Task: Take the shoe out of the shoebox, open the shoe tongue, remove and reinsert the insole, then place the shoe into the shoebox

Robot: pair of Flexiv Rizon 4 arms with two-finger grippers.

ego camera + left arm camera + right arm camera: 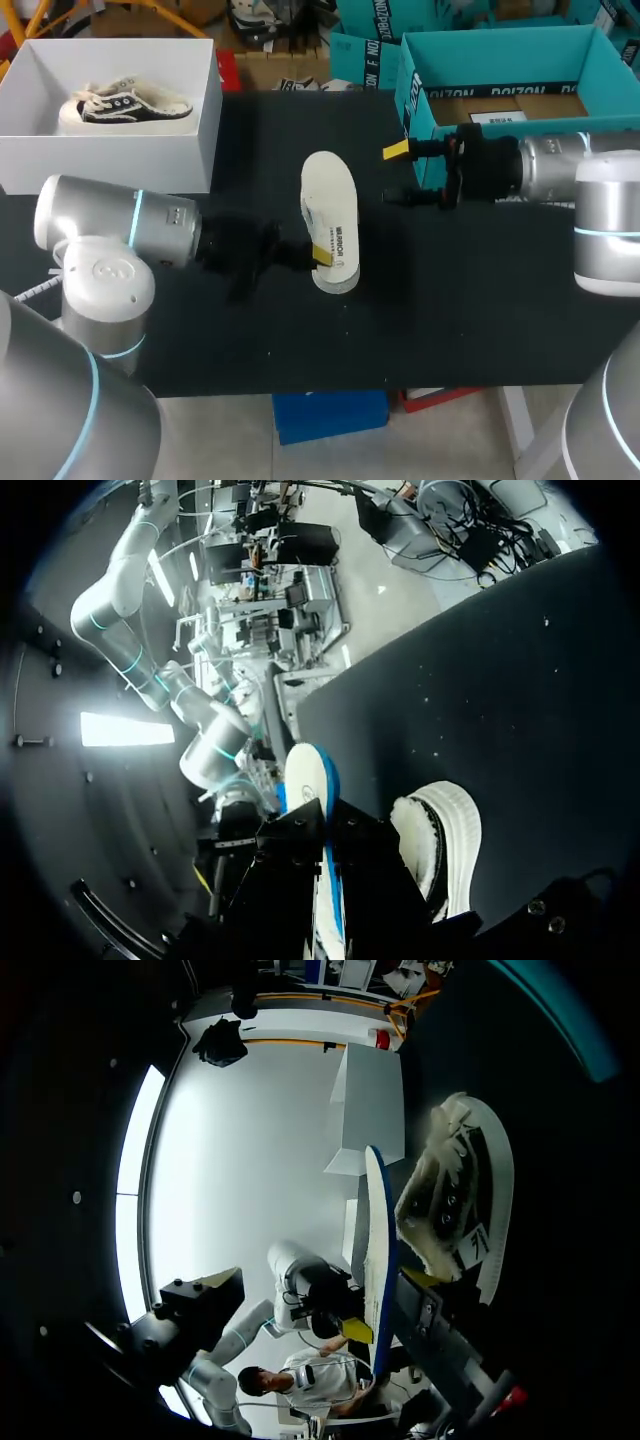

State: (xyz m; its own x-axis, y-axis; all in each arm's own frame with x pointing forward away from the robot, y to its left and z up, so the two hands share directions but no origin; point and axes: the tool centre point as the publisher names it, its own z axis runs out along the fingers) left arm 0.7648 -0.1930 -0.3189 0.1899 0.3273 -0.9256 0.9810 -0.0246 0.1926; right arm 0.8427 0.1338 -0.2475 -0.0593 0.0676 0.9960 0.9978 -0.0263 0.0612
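Observation:
A white shoe stands on its sole in the middle of the black table. My left gripper is shut on a white insole with a blue edge, held roughly flat above the shoe. From the right wrist, the insole shows edge-on above the shoe. My right gripper hangs open a short way right of the shoe, with nothing between its fingers.
A white shoebox at the back left holds a second, black-and-white shoe. An open teal shoebox stands at the back right, just behind my right gripper. The table's front half is bare black cloth.

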